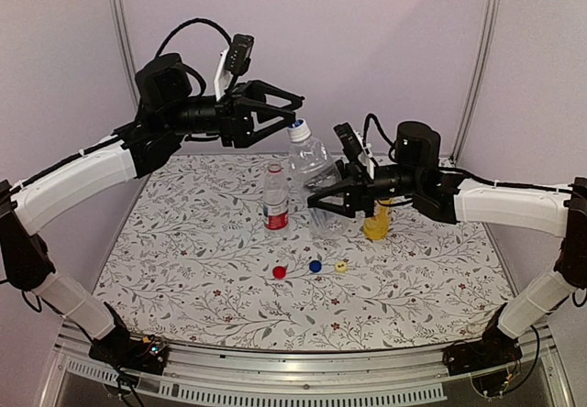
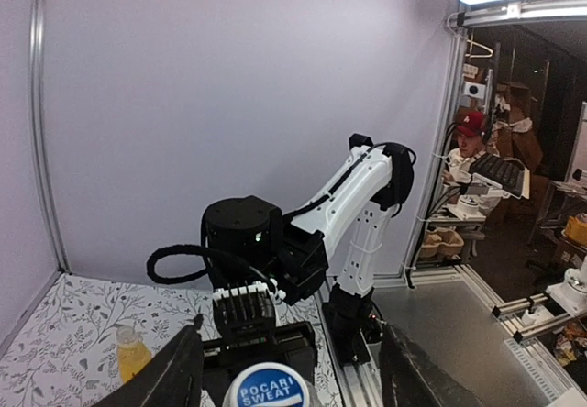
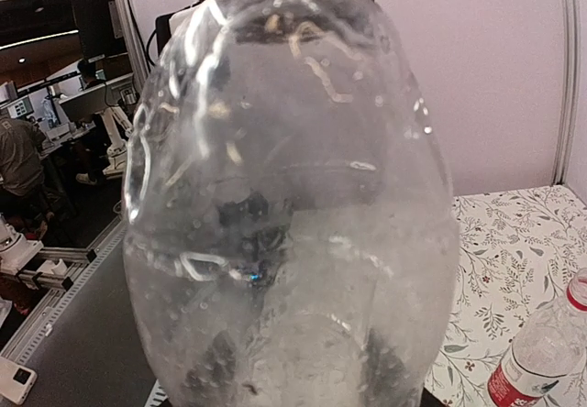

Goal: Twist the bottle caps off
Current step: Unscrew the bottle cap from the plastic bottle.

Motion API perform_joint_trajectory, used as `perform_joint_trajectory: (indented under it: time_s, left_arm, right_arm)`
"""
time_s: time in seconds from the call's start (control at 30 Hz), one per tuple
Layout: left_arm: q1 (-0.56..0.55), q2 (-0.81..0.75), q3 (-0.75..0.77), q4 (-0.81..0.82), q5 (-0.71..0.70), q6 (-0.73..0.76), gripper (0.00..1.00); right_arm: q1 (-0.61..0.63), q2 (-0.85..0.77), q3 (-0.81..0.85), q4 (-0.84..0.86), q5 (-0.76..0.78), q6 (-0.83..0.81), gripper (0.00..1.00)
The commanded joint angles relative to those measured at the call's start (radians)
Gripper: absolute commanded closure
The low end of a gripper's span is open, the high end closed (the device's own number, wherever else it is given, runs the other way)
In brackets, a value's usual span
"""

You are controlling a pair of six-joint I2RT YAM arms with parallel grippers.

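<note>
Clear bottle (image 1: 312, 164) tilted in the air above mid-surface, lower body clamped in right tool (image 1: 326, 202). Left tool (image 1: 298, 114) spread wide at bottle top, fingers (image 2: 179, 375) either side of white-and-blue cap (image 2: 266, 390), gaps showing, no contact. Red-label bottle (image 1: 275, 201) stands just left on floral surface (image 1: 183, 269). Yellow bottle (image 1: 376, 224) behind right tool. Red cap (image 1: 279, 271), blue cap (image 1: 315, 266), yellow cap (image 1: 340, 266) lie in row nearer front.

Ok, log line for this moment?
left gripper: open, either side of cap | right gripper: holding big bottle | three loose caps on table
</note>
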Motion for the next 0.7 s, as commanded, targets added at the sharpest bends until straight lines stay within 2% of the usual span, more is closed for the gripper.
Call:
perform_joint_trajectory:
  time_s: [0.0, 0.43, 0.67]
  left_arm:
    - [0.000, 0.024, -0.014, 0.039, 0.053, -0.007, 0.38]
    - [-0.018, 0.052, -0.009, 0.018, 0.055, 0.005, 0.54]
    - [-0.023, 0.054, -0.005, 0.000, 0.047, 0.019, 0.76]
  right_arm:
    - [-0.006, 0.006, 0.038, 0.034, -0.041, 0.024, 0.58]
    - [-0.006, 0.004, 0.053, 0.034, -0.043, 0.044, 0.59]
    - [-0.006, 0.004, 0.054, 0.022, 0.002, 0.047, 0.62]
